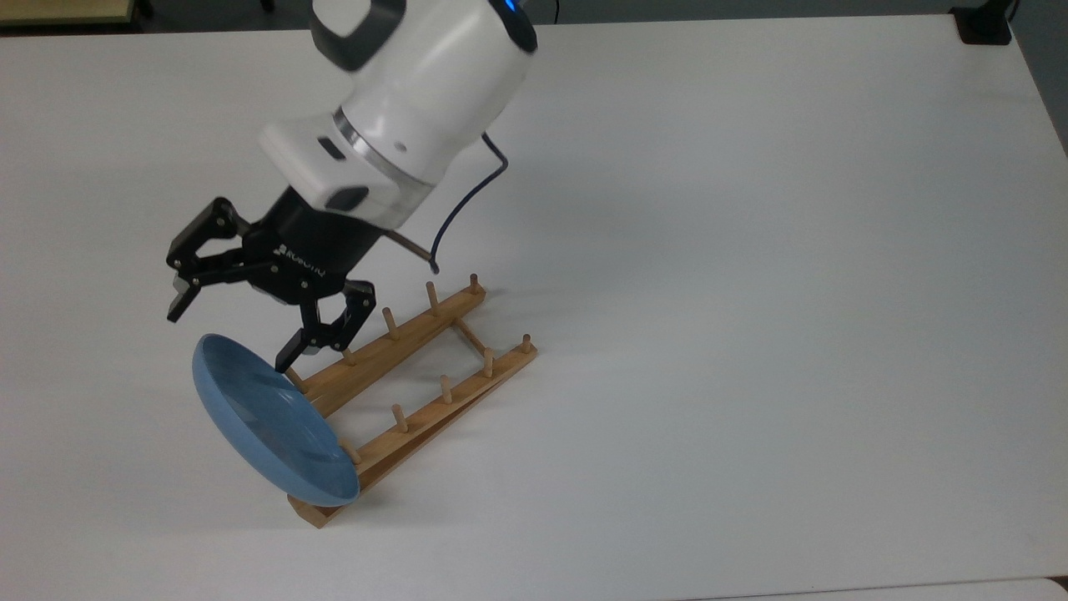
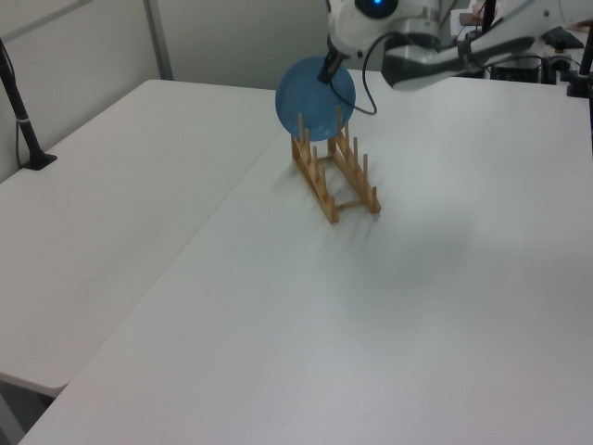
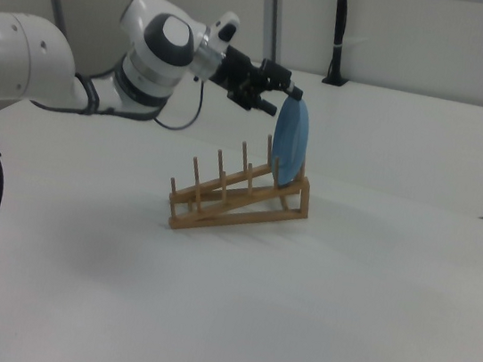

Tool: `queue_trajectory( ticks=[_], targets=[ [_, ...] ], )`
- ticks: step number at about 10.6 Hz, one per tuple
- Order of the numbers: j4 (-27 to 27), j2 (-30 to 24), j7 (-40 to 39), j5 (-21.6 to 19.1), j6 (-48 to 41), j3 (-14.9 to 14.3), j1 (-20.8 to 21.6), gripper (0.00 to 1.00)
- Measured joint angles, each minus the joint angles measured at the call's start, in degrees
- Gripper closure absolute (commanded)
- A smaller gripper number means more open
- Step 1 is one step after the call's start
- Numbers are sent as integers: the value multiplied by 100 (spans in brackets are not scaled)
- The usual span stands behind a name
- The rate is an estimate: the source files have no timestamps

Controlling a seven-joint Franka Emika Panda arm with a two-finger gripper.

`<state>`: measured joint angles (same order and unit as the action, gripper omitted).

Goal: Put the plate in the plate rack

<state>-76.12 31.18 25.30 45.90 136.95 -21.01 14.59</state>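
The big white worktop [image 1: 751, 250] carries everything, and the robot arm [image 1: 417, 92] reaches down over it from the top view's upper left. The plate rack [image 1: 417, 392] lies on the worktop, two long wooden rails with little pegs [image 1: 431, 294] standing up in rows. The plate [image 1: 267, 426] stands on its edge at the end of the rack, at the top view's lower left, and it leans against the last pair of pegs. In the right view the plate [image 3: 289, 143] stands almost straight up at the rack's [image 3: 239, 200] right end. The gripper [image 1: 232, 334] hangs just above the plate's top rim, with its jaws spread wide and nothing in them, so the plate looks like it is already put away. The plate looks hard and stiff, so it will not bend. It looks shiny and smooth, so I think it can slip, and it may crack if it falls. It seems light enough for one pinch. The best place to hold it is the raised rim at the top, with one finger on each face
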Motion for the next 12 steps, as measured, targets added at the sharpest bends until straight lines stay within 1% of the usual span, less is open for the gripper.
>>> queue_trajectory(
  ticks=[1,2,3,4,5,6,7,8,9,10,11,12],
  targets=[
    [-27,-202,-7,-344,1,137,-46,0],
    [-122,-445,-14,-785,1,327,-93,0],
    [-312,-753,-21,-1330,-142,562,-123,0],
    [-506,-1052,-21,-1811,-569,909,-246,0],
    [-666,-1337,-18,-2327,-1115,1397,-531,0],
    [-761,-1580,-34,-2909,-1678,1772,-815,0],
    [-813,-1802,-185,-3493,-2276,1950,-996,0],
    [-840,-2004,-591,-3972,-2960,2002,-1090,0],
    [-863,-2179,-1184,-4341,-3692,2012,-1157,0],
    [-898,-2313,-1667,-4562,-4295,2014,-1230,0],
    [-1003,-2429,-1928,-4649,-4600,2014,-1308,0],
    [-1168,-2513,-2061,-4664,-4655,2014,-1365,0]
  ],
)
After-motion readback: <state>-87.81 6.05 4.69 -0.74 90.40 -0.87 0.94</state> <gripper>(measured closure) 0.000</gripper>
